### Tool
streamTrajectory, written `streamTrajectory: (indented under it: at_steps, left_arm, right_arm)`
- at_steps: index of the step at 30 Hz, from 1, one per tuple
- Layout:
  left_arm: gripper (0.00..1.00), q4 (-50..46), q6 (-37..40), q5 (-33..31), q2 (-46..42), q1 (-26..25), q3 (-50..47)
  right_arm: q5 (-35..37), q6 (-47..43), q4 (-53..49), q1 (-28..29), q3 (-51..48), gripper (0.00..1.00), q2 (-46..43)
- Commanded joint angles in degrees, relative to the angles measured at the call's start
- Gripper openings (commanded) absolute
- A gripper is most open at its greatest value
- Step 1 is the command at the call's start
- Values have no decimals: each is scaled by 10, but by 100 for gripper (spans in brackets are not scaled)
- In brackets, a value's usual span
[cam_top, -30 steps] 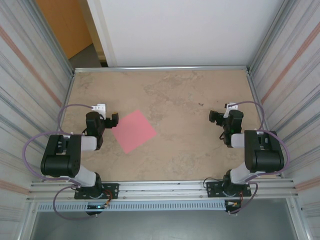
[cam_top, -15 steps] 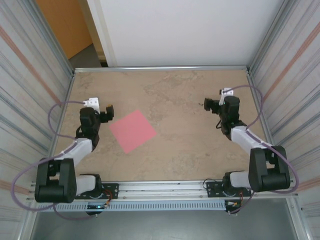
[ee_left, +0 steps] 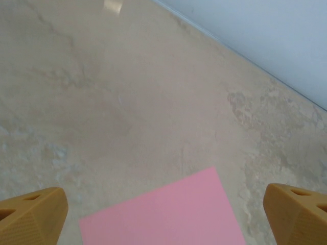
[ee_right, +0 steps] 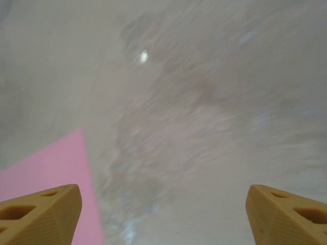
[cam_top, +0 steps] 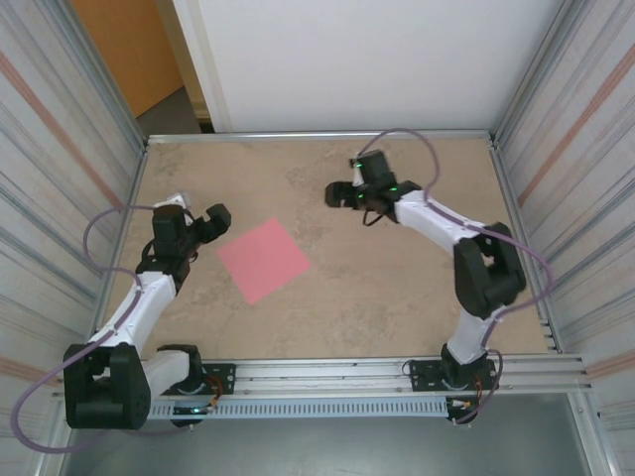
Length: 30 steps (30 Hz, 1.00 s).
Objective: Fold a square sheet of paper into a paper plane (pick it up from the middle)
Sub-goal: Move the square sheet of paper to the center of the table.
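No text, label, brand mark, number or sign is showing clearly enough to read in any of the views.

Top overhead, wrists low, share sheet (cam_top: pixel 264 260)
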Motion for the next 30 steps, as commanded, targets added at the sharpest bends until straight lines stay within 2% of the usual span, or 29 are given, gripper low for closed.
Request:
streamTrajectory:
  at_steps: [1,3,8,12,18,22,27,30]
  left_arm:
    - [98,-24,-41,22,5,2,0]
    - [98,-29,-40,20,10,3,4]
    - [95,-28,-36,23,17,6,7]
    - [93,-34,-35,29,22,7,13]
    - [90,-37,-38,37,26,7,13]
    - [87,-36,-39,47,31,7,14]
    - [83,-32,-45,65,49,7,21]
    - [80,-33,-51,84,68,4,29]
  right_arm:
    - [-74,45,-45,52,51,74,61]
    - [-80,44,-62,82,93,63,104]
    - [-98,37,-96,127,187,45,196]
    - [-99,25,-133,146,261,36,259]
    - [-89,20,-171,147,339,34,326]
    - [-75,20,-188,143,350,34,341]
    - [-39,58,-195,120,314,33,330]
    - [-12,102,-189,92,248,34,305]
